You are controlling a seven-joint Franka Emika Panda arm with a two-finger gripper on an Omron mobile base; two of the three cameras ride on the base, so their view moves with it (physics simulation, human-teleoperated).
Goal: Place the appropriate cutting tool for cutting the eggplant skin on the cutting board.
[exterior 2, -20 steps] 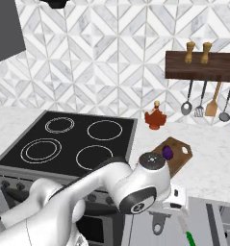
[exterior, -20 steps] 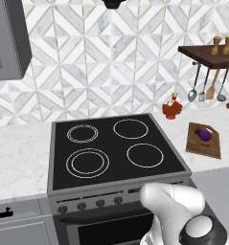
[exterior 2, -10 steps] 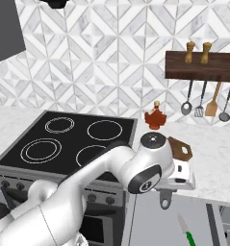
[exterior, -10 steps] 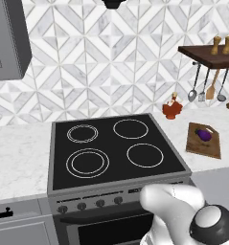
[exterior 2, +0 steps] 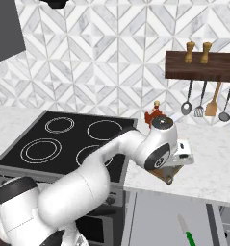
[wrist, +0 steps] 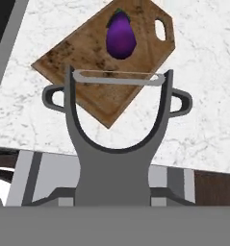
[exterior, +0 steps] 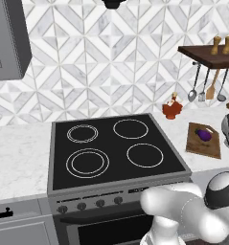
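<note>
Hand view shows the gripper (wrist: 114,230) pinching the peeler (wrist: 117,139) by its handle, forked head over the cutting board (wrist: 87,57) short of the eggplant (wrist: 121,37), ready for placing.

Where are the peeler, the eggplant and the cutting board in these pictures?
peeler (wrist: 114,178), hand view, on its handle.
eggplant (wrist: 121,38), hand view, on the middle of its purple body.
cutting board (wrist: 83,62), hand view, on bare wood left of the eggplant.

Arm swung further right and forward since a second ago, gripper (exterior 2: 170,174) now raised to counter height at the counter edge, covering the cutting board (wrist: 104,62) in the right base view, peeler (wrist: 115,144) carried with it.
</note>
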